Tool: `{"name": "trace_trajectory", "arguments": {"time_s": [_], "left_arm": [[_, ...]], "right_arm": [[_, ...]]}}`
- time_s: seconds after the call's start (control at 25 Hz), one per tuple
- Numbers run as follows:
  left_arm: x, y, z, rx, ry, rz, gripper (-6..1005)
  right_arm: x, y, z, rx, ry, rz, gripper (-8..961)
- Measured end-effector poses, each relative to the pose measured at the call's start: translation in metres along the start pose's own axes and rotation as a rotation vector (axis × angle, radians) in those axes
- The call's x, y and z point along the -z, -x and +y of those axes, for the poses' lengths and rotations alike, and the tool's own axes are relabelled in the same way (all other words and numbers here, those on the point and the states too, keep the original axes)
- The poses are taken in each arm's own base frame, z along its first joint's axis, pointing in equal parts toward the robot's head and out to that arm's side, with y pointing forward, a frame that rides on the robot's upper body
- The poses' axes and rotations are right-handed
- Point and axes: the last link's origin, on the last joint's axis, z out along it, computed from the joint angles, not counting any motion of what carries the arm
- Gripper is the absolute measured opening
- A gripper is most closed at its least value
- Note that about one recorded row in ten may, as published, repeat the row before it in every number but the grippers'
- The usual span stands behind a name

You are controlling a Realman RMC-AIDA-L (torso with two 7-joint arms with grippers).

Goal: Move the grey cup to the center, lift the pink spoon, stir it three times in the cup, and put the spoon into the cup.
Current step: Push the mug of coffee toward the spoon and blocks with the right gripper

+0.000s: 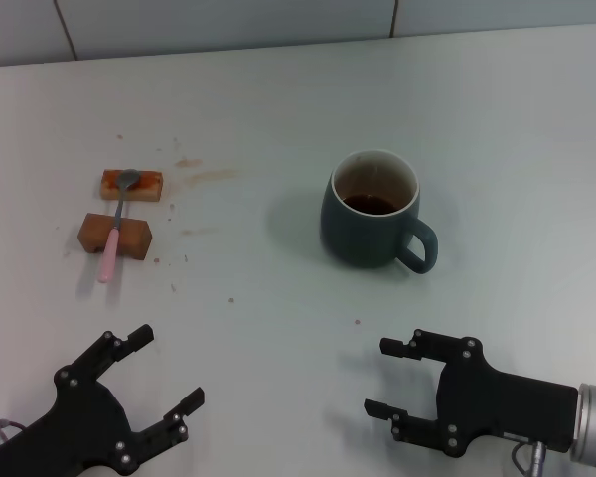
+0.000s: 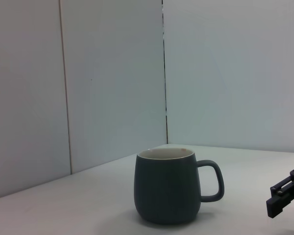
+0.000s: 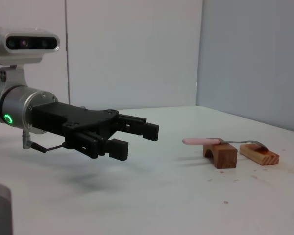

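The grey cup [image 1: 363, 224] stands upright right of the table's middle, with dark liquid inside and its handle toward my right gripper. It also shows in the left wrist view [image 2: 166, 188]. The pink spoon [image 1: 112, 238] lies at the left across two brown blocks, its metal bowl on the far one; the right wrist view [image 3: 201, 141] shows it too. My left gripper [image 1: 167, 370] is open and empty at the front left, also seen in the right wrist view [image 3: 137, 139]. My right gripper [image 1: 379, 378] is open and empty in front of the cup.
The two brown wooden blocks, far [image 1: 144, 185] and near [image 1: 134, 237], hold the spoon off the table. Small brown stains [image 1: 204, 174] mark the white tabletop near them. A tiled wall runs along the table's back edge.
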Motion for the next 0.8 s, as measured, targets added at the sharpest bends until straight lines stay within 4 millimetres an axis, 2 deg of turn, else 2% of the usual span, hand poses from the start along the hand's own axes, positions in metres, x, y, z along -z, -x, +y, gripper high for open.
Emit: {"name": "trace_trajectory", "arguments": {"time_s": [0.8], "left_arm": [[-0.0002, 0.0000, 0.0002, 0.000, 0.000, 0.000, 851]], "right_arm": [[-0.0001, 0.0002, 0.0004, -0.001, 0.001, -0.002, 664]]}}
